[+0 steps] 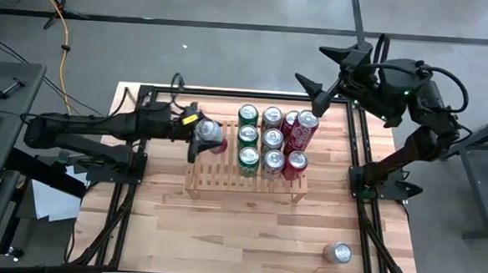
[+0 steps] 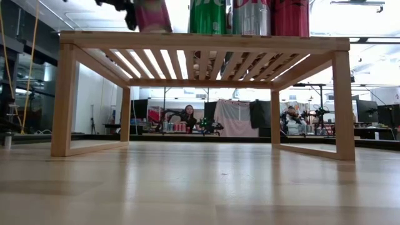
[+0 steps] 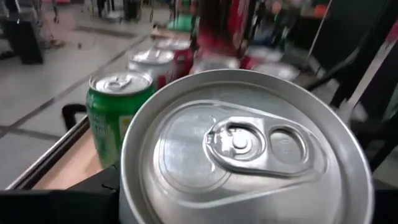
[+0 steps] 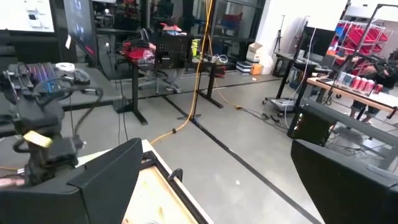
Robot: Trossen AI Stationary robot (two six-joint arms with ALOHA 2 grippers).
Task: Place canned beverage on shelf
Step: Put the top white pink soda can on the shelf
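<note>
Over shelf [image 1: 216,182] left end: left gripper [image 1: 201,134] clamps upright pink can [image 1: 211,134], tab up.

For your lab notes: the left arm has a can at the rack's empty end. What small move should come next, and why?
Probably open the jaws. The left gripper holds the pink can upright over the shelf, and in the low view its base looks level with the other cans, though contact is not certain.

Two matte-black jointed arms with black cables looped along them; the left gripper [image 1: 200,137] carries a yellow tag, the right arm [image 1: 413,95] apparently a green light.
</note>
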